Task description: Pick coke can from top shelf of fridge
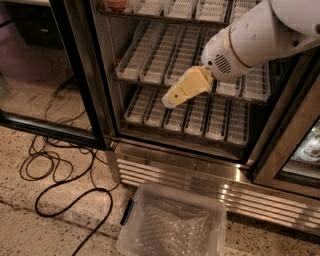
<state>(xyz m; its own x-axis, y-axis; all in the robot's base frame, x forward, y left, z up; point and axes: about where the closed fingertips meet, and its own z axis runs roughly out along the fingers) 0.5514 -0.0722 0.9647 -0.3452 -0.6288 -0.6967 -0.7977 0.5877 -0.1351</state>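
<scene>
The fridge [260, 150] stands open, with racks of long white slotted trays. The top shelf [165, 16] runs along the top edge of the camera view. A red-orange object [116, 4], probably the coke can, shows at its left end, cut off by the frame. My gripper [171, 98], yellowish on a white arm [250, 40], hangs in front of the middle rack [150, 55]. It points down-left, well below and to the right of the can. It holds nothing that I can see.
The black-framed glass door [55, 75] stands open at the left. Black cables [60, 170] lie looped on the speckled floor. A clear plastic bin [172, 225] sits on the floor before the stainless louvred base [200, 175]. Another cooler door [310, 150] is at the right.
</scene>
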